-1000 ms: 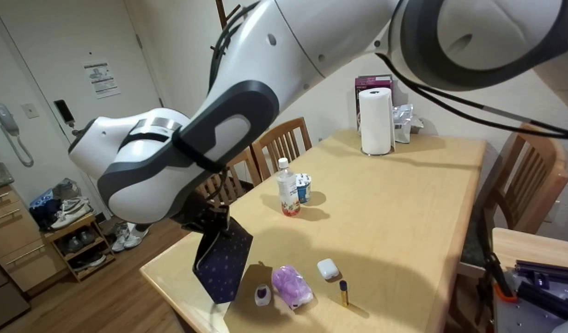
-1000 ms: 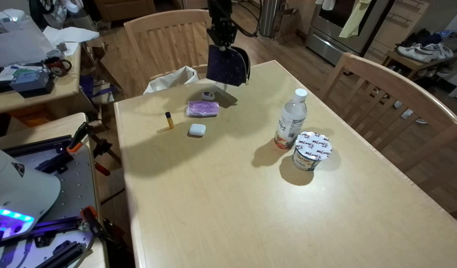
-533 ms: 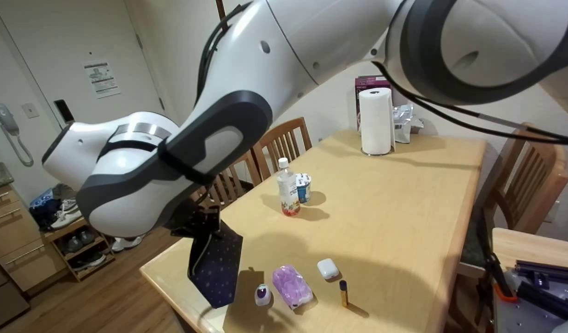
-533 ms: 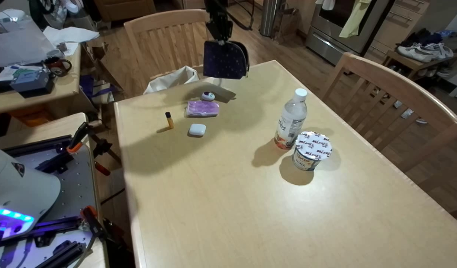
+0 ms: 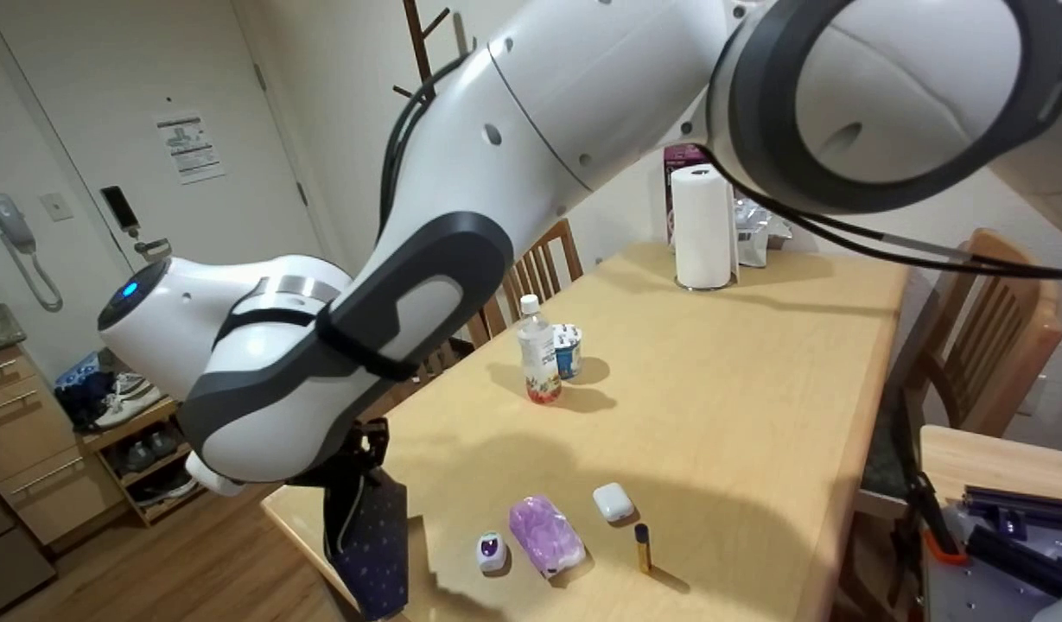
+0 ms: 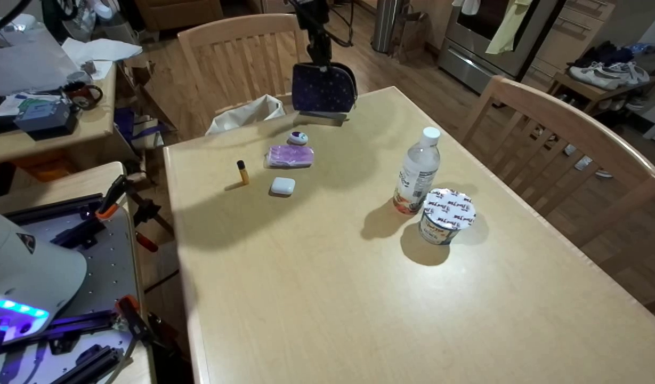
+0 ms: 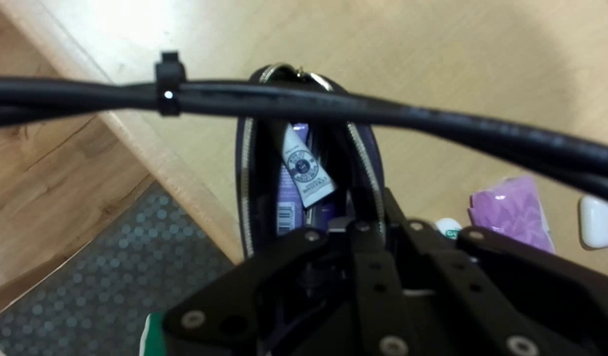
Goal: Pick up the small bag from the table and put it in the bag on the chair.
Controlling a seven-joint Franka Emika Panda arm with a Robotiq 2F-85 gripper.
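Note:
The small bag [image 6: 323, 88], a dark navy dotted pouch, hangs from my gripper [image 6: 321, 60] near the table's [image 6: 306, 266] far edge in an exterior view. It also shows at the table's corner in an exterior view [image 5: 371, 544]. In the wrist view the pouch [image 7: 247, 163] is unzipped, with tubes inside. My gripper [image 7: 378, 210] is shut on its right side wall, one finger inside and one outside. I cannot tell whether the pouch touches the table. The white bag [image 6: 247, 114] on the chair [image 6: 242, 29] is partly hidden behind the table edge.
On the table are a purple packet [image 6: 290, 156], a small white and purple item [image 6: 298, 138], a white case [image 6: 283, 185], a yellow tube [image 6: 243, 173], a bottle [image 6: 415, 173] and a cup [image 6: 447, 216]. A dark dotted chair seat [image 7: 135, 267] lies below the edge.
My gripper and the held pouch have moved left and down in an exterior view, toward the table's edge. The pouch has turned slightly and its shadow is now close beneath it.

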